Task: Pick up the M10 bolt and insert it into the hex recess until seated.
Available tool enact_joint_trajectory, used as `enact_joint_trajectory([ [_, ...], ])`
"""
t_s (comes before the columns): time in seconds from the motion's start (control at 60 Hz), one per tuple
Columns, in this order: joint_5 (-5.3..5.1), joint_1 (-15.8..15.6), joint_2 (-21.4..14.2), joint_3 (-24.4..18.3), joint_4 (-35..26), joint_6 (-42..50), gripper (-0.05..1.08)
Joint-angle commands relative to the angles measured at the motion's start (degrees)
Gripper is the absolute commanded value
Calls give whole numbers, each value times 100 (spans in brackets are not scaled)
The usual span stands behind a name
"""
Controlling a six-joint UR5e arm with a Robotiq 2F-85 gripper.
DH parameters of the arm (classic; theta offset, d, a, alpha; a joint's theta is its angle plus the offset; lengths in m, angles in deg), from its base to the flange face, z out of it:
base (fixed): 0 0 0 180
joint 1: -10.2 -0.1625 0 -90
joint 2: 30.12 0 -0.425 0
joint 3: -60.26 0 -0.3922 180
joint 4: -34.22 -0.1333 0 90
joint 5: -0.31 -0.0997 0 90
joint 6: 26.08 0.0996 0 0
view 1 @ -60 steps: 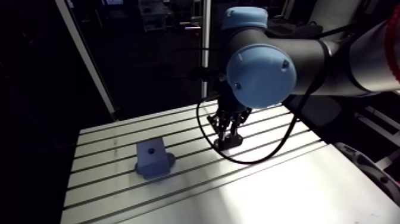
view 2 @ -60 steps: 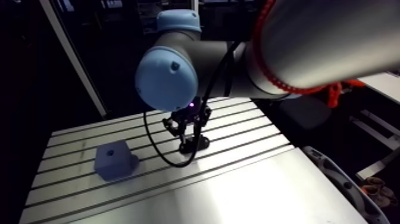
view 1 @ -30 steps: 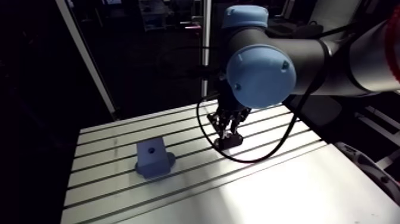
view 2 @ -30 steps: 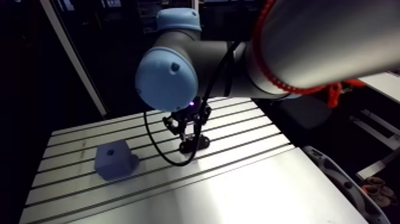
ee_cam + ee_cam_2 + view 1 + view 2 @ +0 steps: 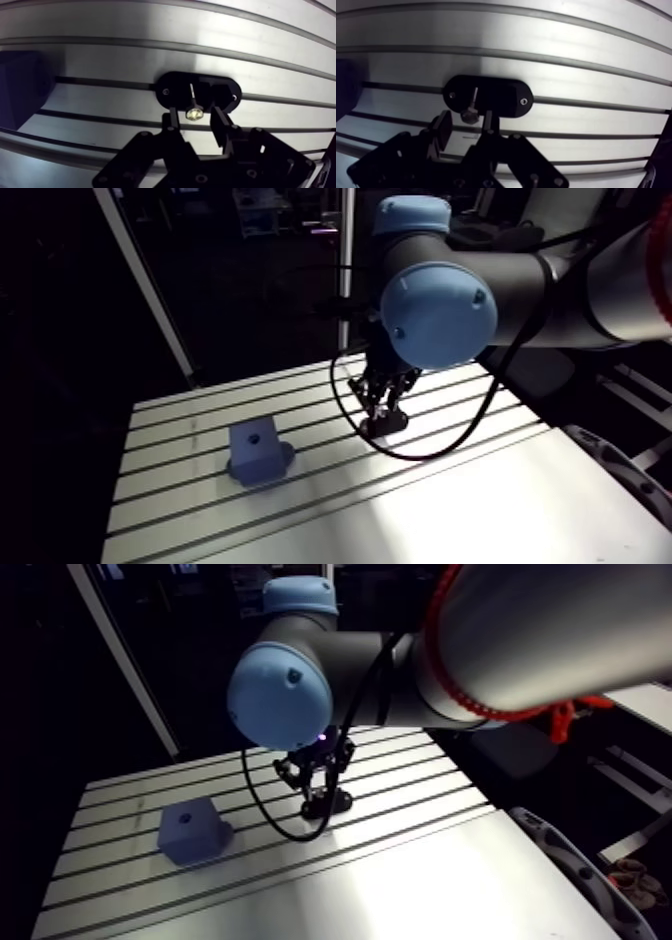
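Observation:
In the wrist view a small bolt (image 5: 193, 113) with a pale hex head stands in a black oval holder (image 5: 172, 88) on the slotted table. My gripper (image 5: 194, 120) is open, one finger on each side of the bolt head, with a small gap to each. A blue-grey block (image 5: 255, 450) with a dark hole in its sloped top face sits on the table, off to the gripper's left in the arm view. That same block shows in the wrist view as a dark shape (image 5: 19, 95) far to one side of the fingers.
The aluminium table (image 5: 450, 498) has long parallel slots, and the holder lies across one of them. A broad smooth stretch of table lies toward the front. The arm's own black cable (image 5: 430, 450) loops down close to the holder.

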Motion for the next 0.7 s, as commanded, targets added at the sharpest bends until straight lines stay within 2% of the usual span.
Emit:
enact_joint_trajectory([
  [0.017, 0, 4, 25, 4, 1, 2, 55],
  [0.7, 9, 4, 68, -24, 1, -7, 62],
])
